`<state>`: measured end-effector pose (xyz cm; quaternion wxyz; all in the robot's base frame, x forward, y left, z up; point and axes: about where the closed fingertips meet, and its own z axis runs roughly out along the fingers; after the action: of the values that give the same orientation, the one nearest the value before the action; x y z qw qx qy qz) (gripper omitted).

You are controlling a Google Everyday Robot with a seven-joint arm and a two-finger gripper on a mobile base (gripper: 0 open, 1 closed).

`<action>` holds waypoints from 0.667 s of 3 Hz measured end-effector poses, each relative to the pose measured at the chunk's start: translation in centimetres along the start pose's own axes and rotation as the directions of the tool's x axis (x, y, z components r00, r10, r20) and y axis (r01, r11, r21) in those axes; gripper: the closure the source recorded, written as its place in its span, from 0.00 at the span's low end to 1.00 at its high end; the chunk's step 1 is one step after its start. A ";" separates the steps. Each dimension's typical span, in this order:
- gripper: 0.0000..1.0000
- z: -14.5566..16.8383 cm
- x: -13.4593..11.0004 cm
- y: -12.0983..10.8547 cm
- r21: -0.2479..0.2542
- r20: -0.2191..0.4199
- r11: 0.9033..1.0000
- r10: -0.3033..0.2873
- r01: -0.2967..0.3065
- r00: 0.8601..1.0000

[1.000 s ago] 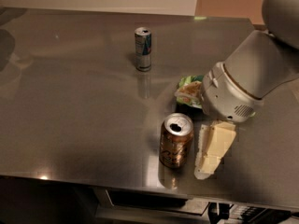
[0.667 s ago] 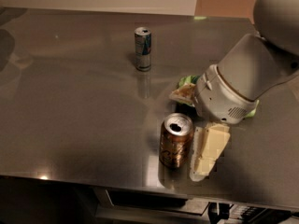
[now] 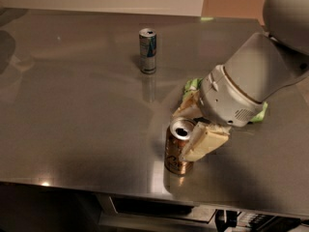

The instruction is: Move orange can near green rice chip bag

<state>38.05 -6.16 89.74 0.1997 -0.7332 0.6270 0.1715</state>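
**A:** Left to right, pls. What's first?

**B:** Grey metal surface [image 3: 72, 105], w/ slim silver-and-blue can [image 3: 147, 50] toward the back, left of centre. Upright, well apart from everything else.

**A:** And the orange can?

**B:** Orange can [image 3: 175, 153] near the front edge, approx. centre. Upright, w/ the opening showing dark in the silver top. Mirrored faintly in the metal below.

**A:** Claw?

**B:** Claw [image 3: 182, 134] down at the can's top, coming in from the right. Cream fingers [image 3: 205, 140] spread apart on either side of the can. Near one lying vs. the can's right side, touching at the rim. Far one just behind the top. Not visibly clamped.

**A:** Bag?

**B:** Green rice chip bag [image 3: 193, 85] just behind & right of the orange can, mostly hidden by the white arm [image 3: 251, 81]. Only green bits peeking out, at the wrist's upper left & lower right. Near the can, but touching or not, can't tell.
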 end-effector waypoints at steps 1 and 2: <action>0.65 -0.7 -0.4 0.2 0.007 0.012 1.000 -0.008 0.008 1.000; 0.88 -2.5 -0.1 -0.1 0.058 0.005 0.998 0.019 -0.019 1.000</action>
<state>38.12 -7.31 91.97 0.2208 -0.7206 0.6383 0.1567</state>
